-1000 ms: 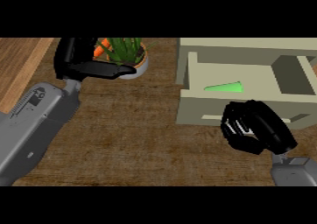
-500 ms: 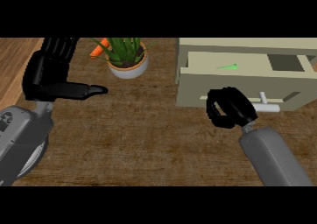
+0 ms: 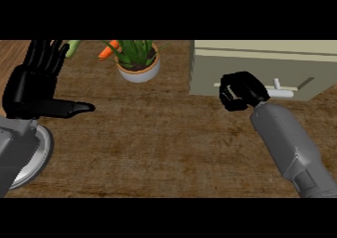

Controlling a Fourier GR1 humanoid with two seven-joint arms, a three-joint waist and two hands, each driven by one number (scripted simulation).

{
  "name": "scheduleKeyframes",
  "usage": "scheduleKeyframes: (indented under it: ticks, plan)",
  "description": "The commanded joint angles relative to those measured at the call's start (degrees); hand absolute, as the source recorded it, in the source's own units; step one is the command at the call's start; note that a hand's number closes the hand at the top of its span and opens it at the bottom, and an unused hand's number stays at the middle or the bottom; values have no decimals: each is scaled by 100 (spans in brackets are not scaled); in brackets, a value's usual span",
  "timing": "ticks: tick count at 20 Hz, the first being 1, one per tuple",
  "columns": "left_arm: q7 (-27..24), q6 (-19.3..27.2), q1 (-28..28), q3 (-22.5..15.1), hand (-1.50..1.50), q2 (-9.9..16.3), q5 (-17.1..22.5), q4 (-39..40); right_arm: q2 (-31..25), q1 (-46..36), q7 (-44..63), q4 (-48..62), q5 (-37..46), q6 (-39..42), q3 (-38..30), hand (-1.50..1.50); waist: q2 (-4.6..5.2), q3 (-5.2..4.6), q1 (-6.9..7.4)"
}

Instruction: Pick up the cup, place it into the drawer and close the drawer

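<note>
The drawer (image 3: 267,69) sits far right on the brown wooden counter (image 3: 164,139), a pale box pushed flush into its front, with a white handle (image 3: 281,90) along its near face. The right hand (image 3: 241,90) is clenched into a fist right at that front, covering the handle's left part; whether it touches the handle cannot be told. The cup is not visible anywhere. At the far left the left hand (image 3: 37,88) rests released, fingers straight and thumb pointing right. A white potted plant (image 3: 138,62) stands between the hands at the far edge, an orange carrot (image 3: 109,50) just left of its leaves.
</note>
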Motion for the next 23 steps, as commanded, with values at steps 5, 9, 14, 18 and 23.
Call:
scheduleKeyframes:
  ticks: [5, 9, 14, 18, 23]
  plan:
    - [-208, -527, 156, 150, -150, -7, 36, 202, -422, -1019, -189, 1493, -110, 209, -473, 150, 128, 16, 86]
    - [-17, -600, 32, 125, -150, -47, 143, 134, -583, -1079, -311, 1613, -267, 272, -644, 150, 190, 24, 195]
    - [-219, -580, 238, -77, -150, -231, -49, 99, -677, -1174, -426, 1644, -472, 322, -853, 150, 238, 27, 323]
    - [-156, -630, 80, 19, -150, -200, -10, 221, -734, -1275, -497, 1662, -602, 372, -990, 150, 231, 25, 289]
    - [-343, -643, 181, -141, -150, -470, -104, 309, -855, -1206, -755, 1708, -618, 403, -1007, 150, 286, 21, 307]
